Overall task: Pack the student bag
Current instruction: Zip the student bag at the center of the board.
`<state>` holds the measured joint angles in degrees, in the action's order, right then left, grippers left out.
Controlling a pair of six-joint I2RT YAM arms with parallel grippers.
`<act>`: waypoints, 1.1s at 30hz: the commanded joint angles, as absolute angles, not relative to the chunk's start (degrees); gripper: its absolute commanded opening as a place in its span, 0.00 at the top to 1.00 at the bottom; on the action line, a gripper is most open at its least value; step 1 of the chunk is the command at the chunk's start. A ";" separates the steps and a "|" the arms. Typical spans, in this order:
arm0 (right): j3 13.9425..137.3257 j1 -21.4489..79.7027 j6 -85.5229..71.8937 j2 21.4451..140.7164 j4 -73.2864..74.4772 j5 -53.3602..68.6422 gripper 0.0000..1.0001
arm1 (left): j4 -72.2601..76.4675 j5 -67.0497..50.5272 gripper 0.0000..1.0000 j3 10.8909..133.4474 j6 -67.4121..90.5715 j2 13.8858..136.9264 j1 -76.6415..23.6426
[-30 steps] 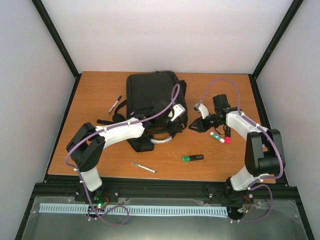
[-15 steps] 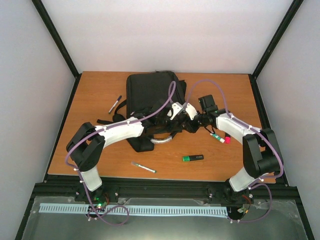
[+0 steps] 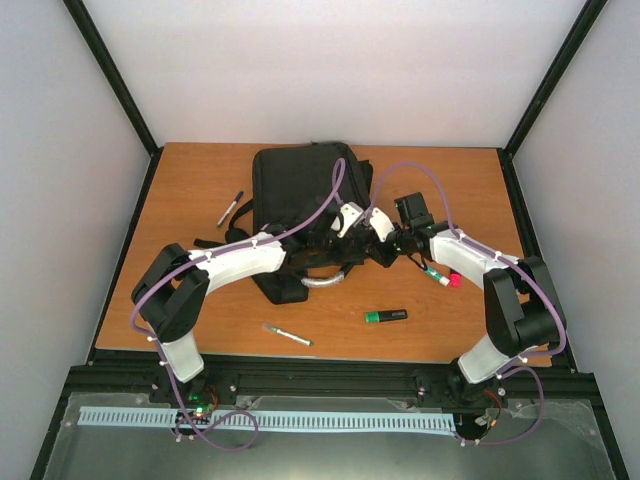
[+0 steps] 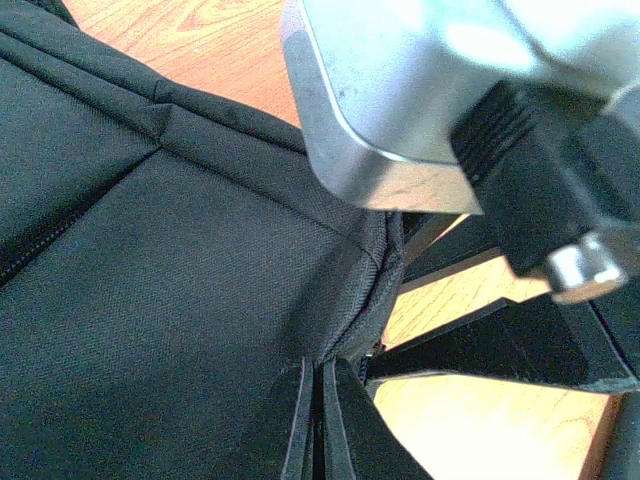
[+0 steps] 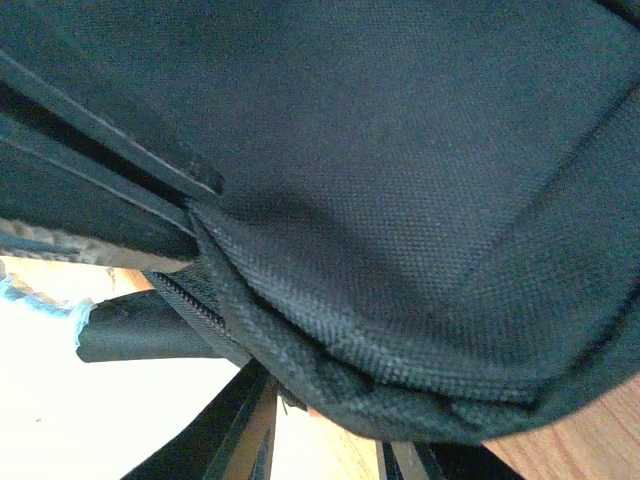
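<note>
Toward the far middle of the wooden surface (image 3: 450, 180) lies the student bag (image 3: 295, 185), flat, with its straps and grey handle (image 3: 322, 282) spilling toward the arms. Both arms reach in to the bag's near right corner and meet there, almost touching each other.

The left claw (image 4: 318, 385) is pressed shut, and in its wrist view the fingers pinch a fold of the bag's black fabric at the seam of that edge. A zip line runs across the panel at the left of the same view. The right claw (image 3: 378, 246) sits hard against the same corner. Its own camera shows close black weave, a rolled edge and its two fingers standing apart with the table beyond, but I cannot tell whether it grips anything.

No view shows the bag's inside, so what it holds cannot be told. Loose on the surface are a black pen (image 3: 230, 208) left of the bag, a pale pen (image 3: 287, 335) near the front, a green highlighter (image 3: 385, 316), and a red-capped stick (image 3: 441, 276) beside the right arm.
</note>
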<state>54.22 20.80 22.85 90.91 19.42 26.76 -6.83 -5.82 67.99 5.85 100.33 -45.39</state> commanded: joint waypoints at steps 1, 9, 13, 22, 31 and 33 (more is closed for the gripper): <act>53.45 21.47 23.22 91.30 19.44 24.97 0.74 | -0.84 -6.69 0.99 68.78 6.85 98.06 -44.91; 53.26 21.44 23.02 89.98 20.21 18.38 0.88 | -1.12 -6.94 0.99 68.58 6.77 97.94 -44.81; 53.16 21.45 23.66 88.66 20.70 16.89 0.95 | -1.20 -7.20 0.99 68.17 6.68 98.16 -44.82; 54.52 20.49 25.92 88.53 22.42 17.42 0.97 | -0.82 -11.10 0.99 66.96 6.94 98.63 -44.88; 61.17 13.29 32.95 95.03 25.01 15.65 0.97 | 0.88 -16.19 0.99 64.71 6.85 98.20 -46.91; 63.13 11.95 33.17 96.86 24.72 15.69 0.97 | 0.88 -16.81 0.99 64.41 6.81 98.42 -47.67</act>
<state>58.98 14.72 30.59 93.78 25.10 18.17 -1.76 -11.40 64.51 6.24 100.31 -45.47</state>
